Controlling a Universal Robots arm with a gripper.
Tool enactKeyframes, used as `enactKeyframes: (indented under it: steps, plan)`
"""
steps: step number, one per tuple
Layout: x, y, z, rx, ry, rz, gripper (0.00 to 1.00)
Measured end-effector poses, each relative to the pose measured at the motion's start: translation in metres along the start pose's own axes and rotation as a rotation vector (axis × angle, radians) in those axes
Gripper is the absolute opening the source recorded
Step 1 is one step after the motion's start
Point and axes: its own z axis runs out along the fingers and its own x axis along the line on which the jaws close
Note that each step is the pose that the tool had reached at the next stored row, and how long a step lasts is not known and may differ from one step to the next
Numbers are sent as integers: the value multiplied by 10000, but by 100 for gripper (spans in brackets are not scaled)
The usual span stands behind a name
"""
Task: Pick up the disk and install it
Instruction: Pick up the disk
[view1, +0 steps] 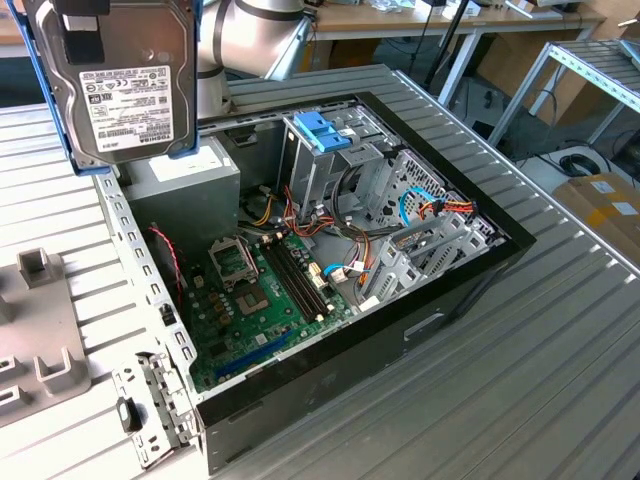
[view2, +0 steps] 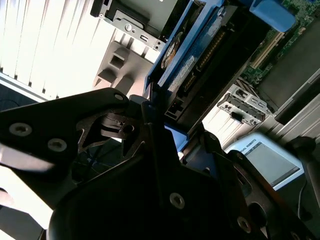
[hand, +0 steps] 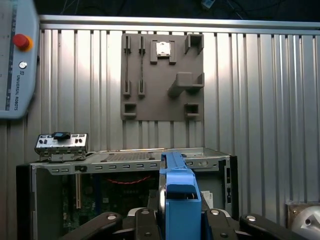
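Disk (view1: 125, 85) pinched in gripper (hand: 179, 216), aloft | computer case (view1: 440, 300) open beneath | blue-latched drive cage (view1: 322, 132) inside

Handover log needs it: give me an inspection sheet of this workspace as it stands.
Surface: ribbed silver metal table carrying an open black computer case.
Job's things: flat dark-grey hard drive with white label, in a light-blue plastic carrier, held up in the air, not installed.
Clutter: grey fixture plate with sockets; small silver metal bracket at the case's corner.
Grippers: tool shut on the hard drive.
Cables: coloured wire bundles inside the case.
Surroundings: silver metal rack; brown cardboard box; pendant with red button.
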Motion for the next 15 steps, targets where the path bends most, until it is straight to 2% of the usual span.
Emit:
enactKeyframes:
  steps: [15]
  plan:
    - [71, -11, -3, 0, 0, 0, 37]
